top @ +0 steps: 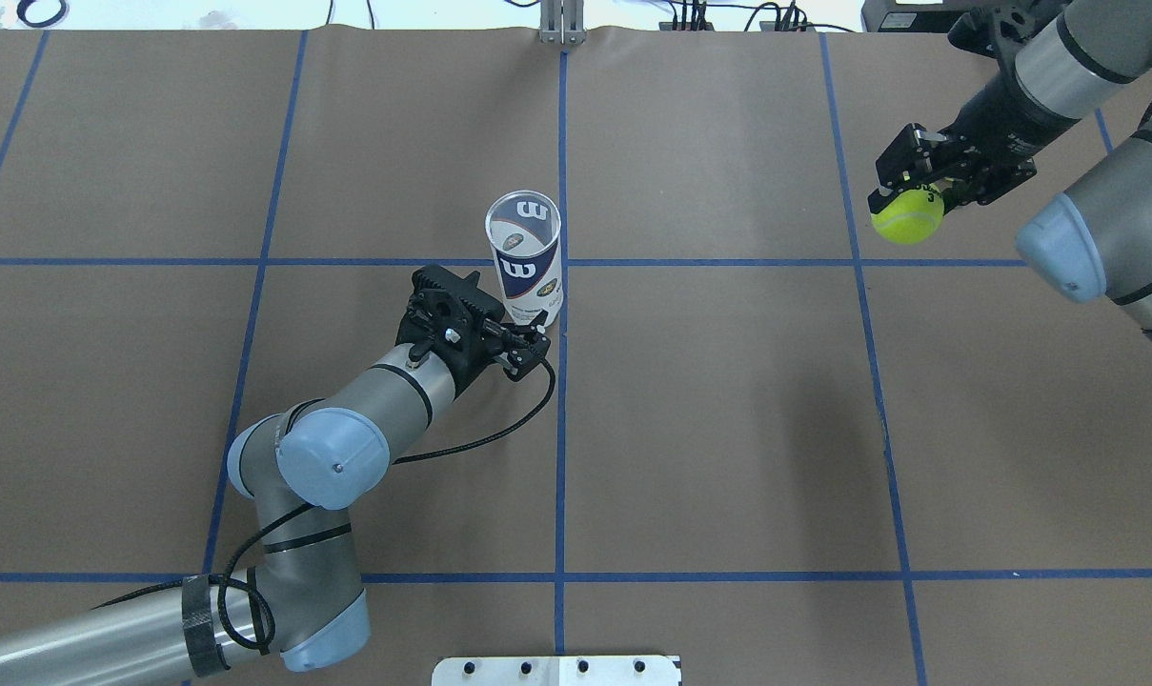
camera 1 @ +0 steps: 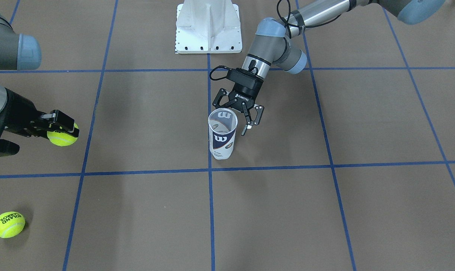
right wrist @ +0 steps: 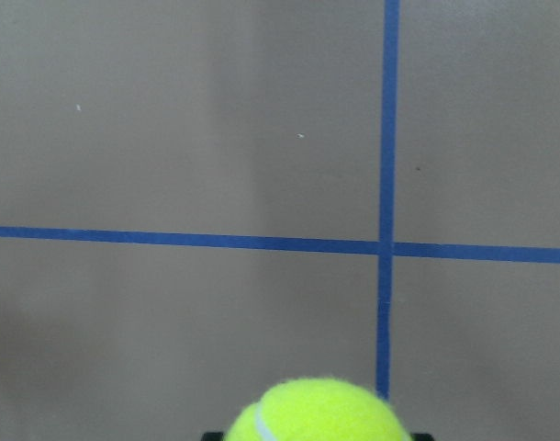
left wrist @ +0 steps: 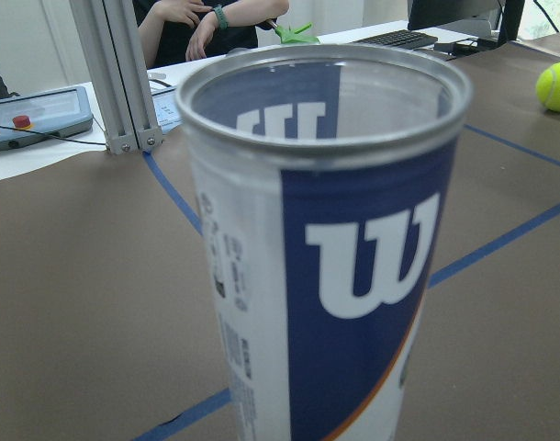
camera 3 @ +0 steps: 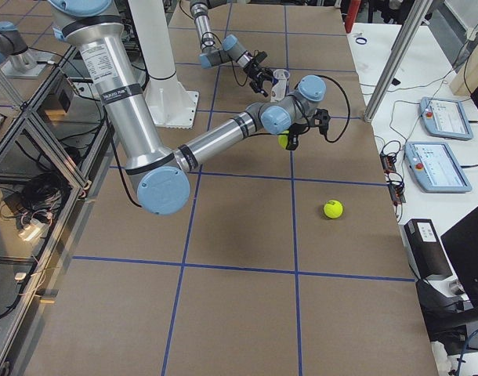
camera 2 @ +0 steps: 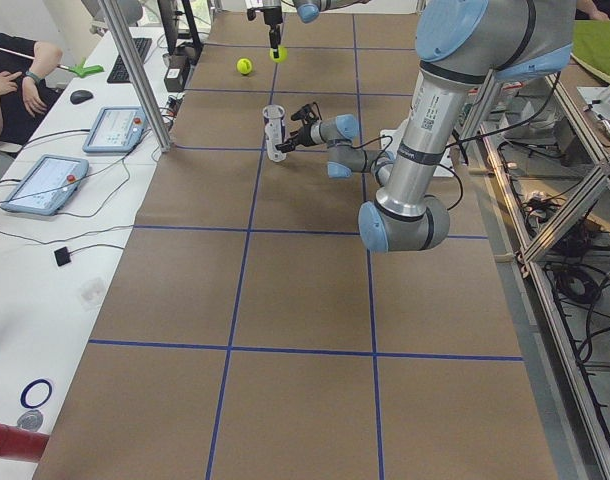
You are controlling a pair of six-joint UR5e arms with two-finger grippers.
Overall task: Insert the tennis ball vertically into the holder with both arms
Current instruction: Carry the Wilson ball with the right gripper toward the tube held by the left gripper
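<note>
Left wrist view: the holder (left wrist: 335,276) is cut off at the lower edge, the loose ball (left wrist: 557,84) at the right edge, and the person (left wrist: 207,23) at the top edge.

Right wrist view: only the top of the held ball (right wrist: 317,412) shows.

Front view: the holder hides one finger of the left gripper (camera 1: 235,120); the left edge crops the right arm (camera 1: 1,41).

Side views: the left gripper's finger gap is too small to tell.

A robotics lab: two jointed arms (top: 347,419) over a paper-covered table (top: 728,429) gridded with blue tape (top: 562,400), aluminium posts (camera 2: 135,70), teach pendants (camera 2: 113,128), a keyboard (camera 2: 128,58), and a person (camera 2: 15,75) seated at a side bench (camera 2: 45,300).
</note>
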